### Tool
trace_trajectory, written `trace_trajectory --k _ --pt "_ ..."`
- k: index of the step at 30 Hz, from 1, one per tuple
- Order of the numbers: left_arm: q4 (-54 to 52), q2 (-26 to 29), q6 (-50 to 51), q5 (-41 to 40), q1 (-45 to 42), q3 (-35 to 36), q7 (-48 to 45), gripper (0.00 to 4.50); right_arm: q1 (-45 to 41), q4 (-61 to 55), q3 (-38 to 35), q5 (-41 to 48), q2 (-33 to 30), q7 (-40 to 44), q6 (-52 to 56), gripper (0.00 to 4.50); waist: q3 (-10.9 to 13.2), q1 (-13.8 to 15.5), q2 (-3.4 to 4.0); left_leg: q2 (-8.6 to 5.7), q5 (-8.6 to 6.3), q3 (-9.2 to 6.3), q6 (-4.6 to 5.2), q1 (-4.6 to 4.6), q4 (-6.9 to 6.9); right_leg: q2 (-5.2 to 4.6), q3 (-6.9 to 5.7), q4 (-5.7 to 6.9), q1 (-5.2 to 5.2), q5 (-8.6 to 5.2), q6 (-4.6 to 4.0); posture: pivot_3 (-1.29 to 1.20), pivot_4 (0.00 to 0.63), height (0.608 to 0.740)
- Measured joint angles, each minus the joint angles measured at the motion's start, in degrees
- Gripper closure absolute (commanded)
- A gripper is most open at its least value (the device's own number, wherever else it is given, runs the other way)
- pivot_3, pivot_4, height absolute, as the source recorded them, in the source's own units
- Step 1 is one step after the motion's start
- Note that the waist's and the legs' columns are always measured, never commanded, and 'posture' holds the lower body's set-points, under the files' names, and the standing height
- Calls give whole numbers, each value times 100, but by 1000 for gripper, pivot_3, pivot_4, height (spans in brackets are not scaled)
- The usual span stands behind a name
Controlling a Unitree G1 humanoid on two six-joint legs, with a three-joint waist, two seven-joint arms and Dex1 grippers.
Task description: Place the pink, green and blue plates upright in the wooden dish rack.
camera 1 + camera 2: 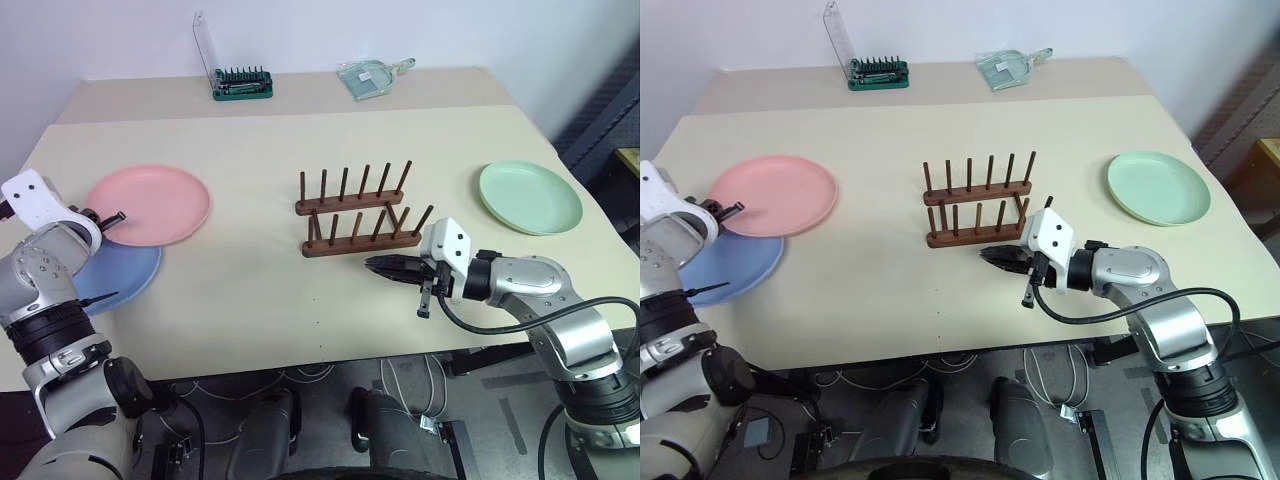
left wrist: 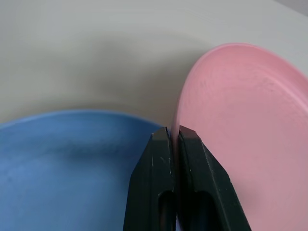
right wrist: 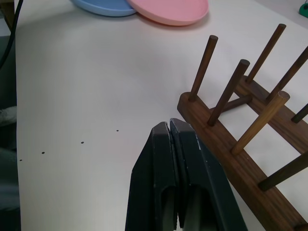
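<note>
While I look down over both arms, I see the wooden dish rack [image 1: 358, 213] standing near the middle of the cream table [image 1: 250, 300], and every slot between its upright pegs holds nothing. The blue and green plates lie flat on the tabletop. The pink plate [image 1: 150, 204] sits toward my left, its near edge overlapping the blue plate [image 1: 125, 275], which lies closer to me. The green plate [image 1: 529, 196] rests alone on the far right, well apart from the rack.

My left gripper [image 2: 173, 134] is at the near rim of the pink plate, where it overlaps the blue one. From the wrist, the two black fingers [image 2: 156, 163] are pressed together, with the pink rim running right up against their tips; I cannot tell whether any of that rim is pinched between them. My right gripper [image 1: 385, 266] hovers just beside the rack's near rail, its jaws shut on nothing, tips pointing toward the left.

Along the far edge of the table sits a green tray of screwdriver bits [image 1: 242, 85], its clear lid standing upright, with the bits standing in a row inside. Next to it lies a small clear dustpan [image 1: 368, 77].
</note>
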Motion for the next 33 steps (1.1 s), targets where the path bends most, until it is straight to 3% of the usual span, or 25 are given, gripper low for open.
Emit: trace_trajectory --k 4,5,7,11,14,19,26,29,33 --pt "-680 -162 -618 -220 13 72 -191 4475 -479 77 -184 7 1 -112 -12 4500 6 1 -9 0 0 0 0 -3 1 -3 2 -5 -1 2 -2 0 150 735" --pt "-875 -191 -778 -248 -2 62 -239 4499 -678 121 -267 39 2 -174 20 4248 6 1 -9 0 0 1 0 -2 0 -3 2 -5 -1 2 -2 0 150 735" --pt "-1222 -226 -1081 -272 -3 -75 -384 4500 -1033 123 -403 152 3 -226 125 3606 6 1 -9 0 0 1 -1 -3 -3 -2 2 -5 -2 2 -2 0 150 735" --pt "-1815 -323 -1459 -334 -5 -616 -699 4500 -1585 129 -273 3 25 -326 84 1612 6 9 -9 0 0 5 0 -4 -1 -3 3 -7 0 2 -3 0 150 735" --pt "-2157 -495 -1483 -359 -46 -1160 -829 4500 -2088 300 169 -734 79 -570 -491 171 6 -2 -9 -1 0 9 0 -3 2 0 3 -6 0 3 -2 0 150 735" --pt "-2568 -935 -1426 -350 -404 -2058 -838 4500 -2835 1224 1131 -2553 227 -1068 -2196 171 7 -5 -11 -3 7 16 9 -4 2 12 1 -5 -1 3 0 0 150 735" --pt "-3080 -1516 -1219 -359 -693 -2848 -640 4500 -3041 2011 1688 -3841 679 -1671 -3562 171 7 -8 -11 -3 16 17 15 -2 3 20 4 -2 -1 6 4 0 150 735" --pt "-3236 -1637 -1084 -387 -692 -2960 -631 4500 -3041 2207 1720 -4177 705 -1836 -3785 978 7 -9 -11 -3 17 17 14 -1 3 23 5 0 -1 6 4 0 150 735" --pt "-3380 -1695 -952 -432 -683 -2976 -633 4500 -3041 2285 1720 -4396 733 -1906 -3970 3106 8 -16 -10 -2 17 17 14 1 2 25 6 1 -1 5 4 0 150 735"
